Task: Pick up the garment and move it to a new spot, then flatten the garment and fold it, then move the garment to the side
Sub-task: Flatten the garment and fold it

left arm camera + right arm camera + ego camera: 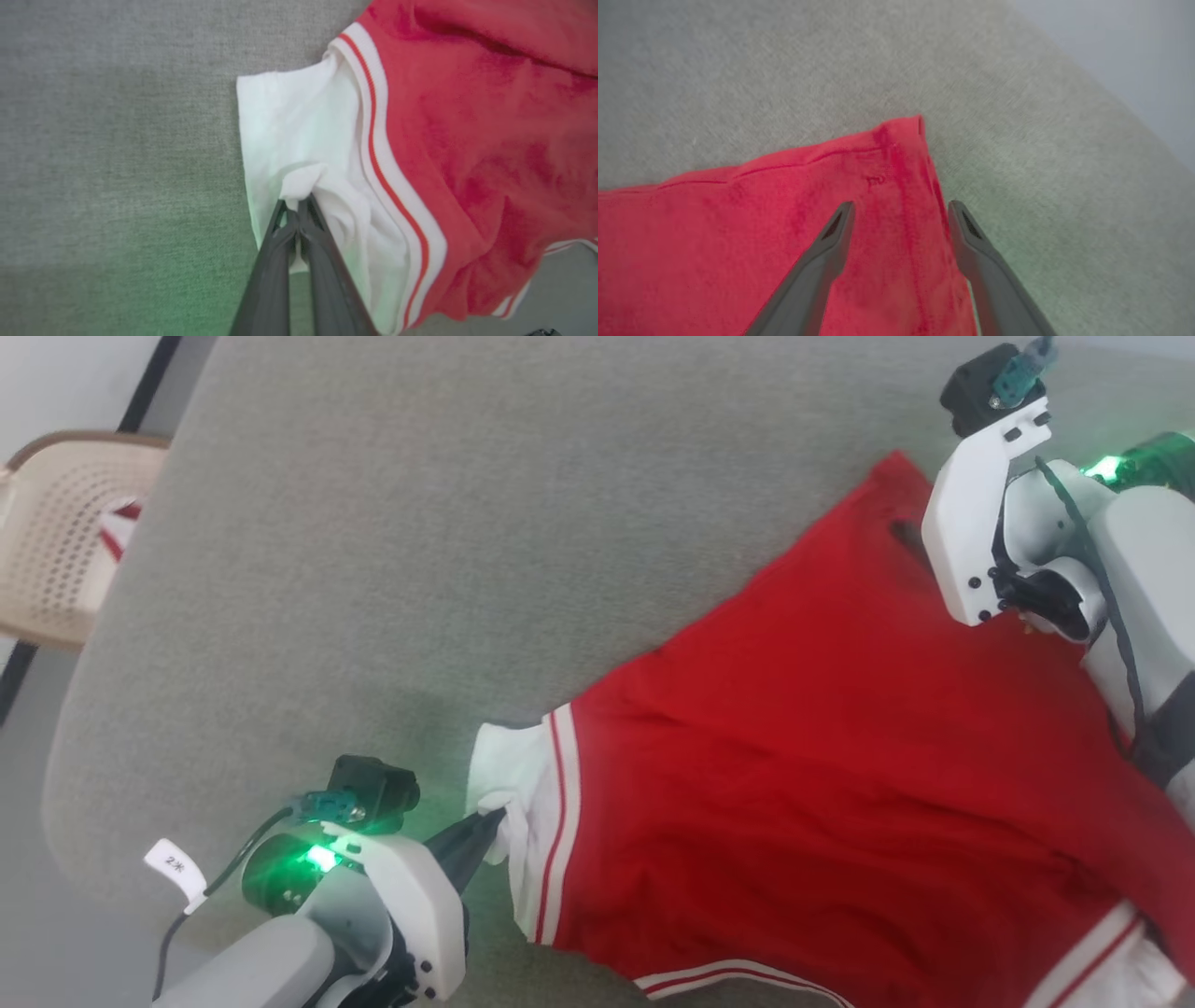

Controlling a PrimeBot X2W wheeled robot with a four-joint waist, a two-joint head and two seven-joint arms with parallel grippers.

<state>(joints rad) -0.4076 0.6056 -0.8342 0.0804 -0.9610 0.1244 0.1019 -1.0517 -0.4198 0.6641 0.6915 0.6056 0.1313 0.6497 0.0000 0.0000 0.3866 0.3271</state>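
Observation:
The garment (822,775) lies spread on the grey padded surface, red body up, with a white sleeve (518,784) and its red-white striped trim at the near left. My left gripper (487,823) is shut on a bunched fold of that sleeve (303,177), its fingertips (286,212) pressed together. My right gripper (901,205) hangs open just above the red hem corner (901,135), one finger over the cloth and the other at its edge. The right wrist housing (971,513) covers those fingers in the head view. A small white tag on my left arm's cable shows printed characters.
The grey padded table (420,523) has bare room to the left of and beyond the garment. Its rounded edge runs down the left side. A beige perforated plastic basket (56,532) stands past that edge, and pale floor (1148,56) lies beyond the far edge.

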